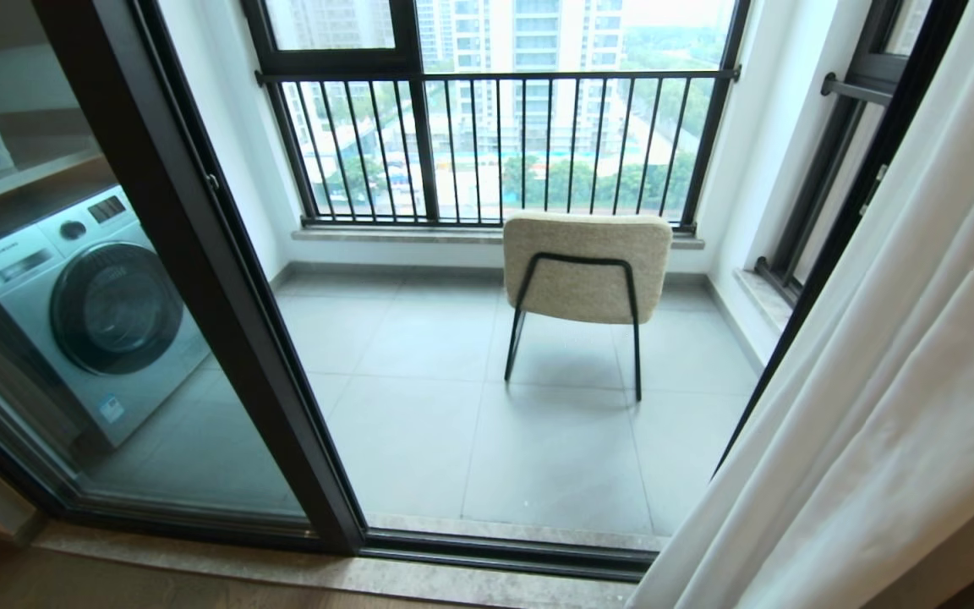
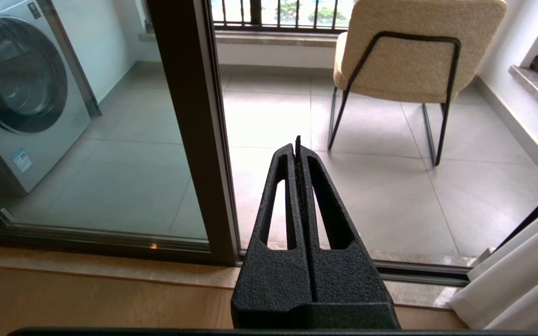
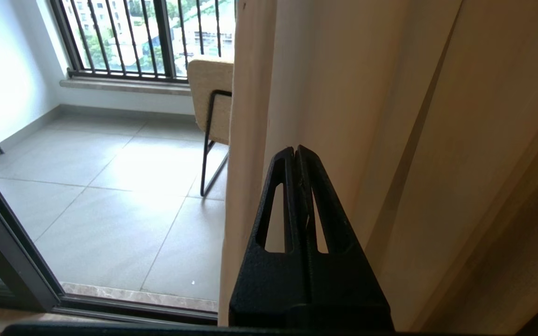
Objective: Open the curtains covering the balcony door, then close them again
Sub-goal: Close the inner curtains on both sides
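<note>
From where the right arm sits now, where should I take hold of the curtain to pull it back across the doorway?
Grip the curtain at its free leading edge, the vertical fold beside the open doorway. Bring the right hand in from the doorway side, opened first since it is shut now, and pinch across the pleat. The fabric hangs gathered at the right, so that edge probably leads the rest.
</note>
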`<state>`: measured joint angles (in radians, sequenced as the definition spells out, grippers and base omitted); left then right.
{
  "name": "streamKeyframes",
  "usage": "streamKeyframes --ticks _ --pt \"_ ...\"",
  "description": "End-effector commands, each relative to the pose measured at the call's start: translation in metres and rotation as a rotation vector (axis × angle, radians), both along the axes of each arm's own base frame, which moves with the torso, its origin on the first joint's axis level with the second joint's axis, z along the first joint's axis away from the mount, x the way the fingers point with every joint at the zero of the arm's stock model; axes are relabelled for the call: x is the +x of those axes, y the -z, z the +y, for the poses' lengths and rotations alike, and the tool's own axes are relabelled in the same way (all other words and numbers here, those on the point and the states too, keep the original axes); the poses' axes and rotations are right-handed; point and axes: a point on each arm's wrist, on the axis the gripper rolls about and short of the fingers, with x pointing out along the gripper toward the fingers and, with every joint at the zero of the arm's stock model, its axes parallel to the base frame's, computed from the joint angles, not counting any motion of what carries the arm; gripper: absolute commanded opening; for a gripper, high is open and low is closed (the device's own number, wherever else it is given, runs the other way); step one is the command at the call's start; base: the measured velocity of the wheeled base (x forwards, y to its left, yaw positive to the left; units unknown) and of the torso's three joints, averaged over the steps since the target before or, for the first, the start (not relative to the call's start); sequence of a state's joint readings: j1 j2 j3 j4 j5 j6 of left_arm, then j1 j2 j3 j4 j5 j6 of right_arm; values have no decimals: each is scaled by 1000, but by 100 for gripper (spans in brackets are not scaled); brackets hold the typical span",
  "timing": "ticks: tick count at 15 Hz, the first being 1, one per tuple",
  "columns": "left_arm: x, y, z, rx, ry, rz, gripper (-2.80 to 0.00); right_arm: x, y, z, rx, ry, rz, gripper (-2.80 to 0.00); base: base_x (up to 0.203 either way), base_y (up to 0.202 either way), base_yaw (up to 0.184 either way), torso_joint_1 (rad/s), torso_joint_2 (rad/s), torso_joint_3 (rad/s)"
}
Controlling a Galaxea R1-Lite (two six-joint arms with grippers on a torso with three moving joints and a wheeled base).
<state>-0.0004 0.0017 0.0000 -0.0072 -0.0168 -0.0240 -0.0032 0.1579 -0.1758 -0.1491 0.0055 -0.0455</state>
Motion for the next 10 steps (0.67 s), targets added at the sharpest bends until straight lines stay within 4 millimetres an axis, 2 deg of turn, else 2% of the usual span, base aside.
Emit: streamKeyframes --ticks 1,10 --pt "0 0 0 -1 1 -1 -280 2 -1 0 -1 -1 14 -280 0 0 0 0 0 0" --pt "0 0 0 -1 1 -1 -280 4 -6 0 -1 1 21 -280 0 0 0 0 0 0"
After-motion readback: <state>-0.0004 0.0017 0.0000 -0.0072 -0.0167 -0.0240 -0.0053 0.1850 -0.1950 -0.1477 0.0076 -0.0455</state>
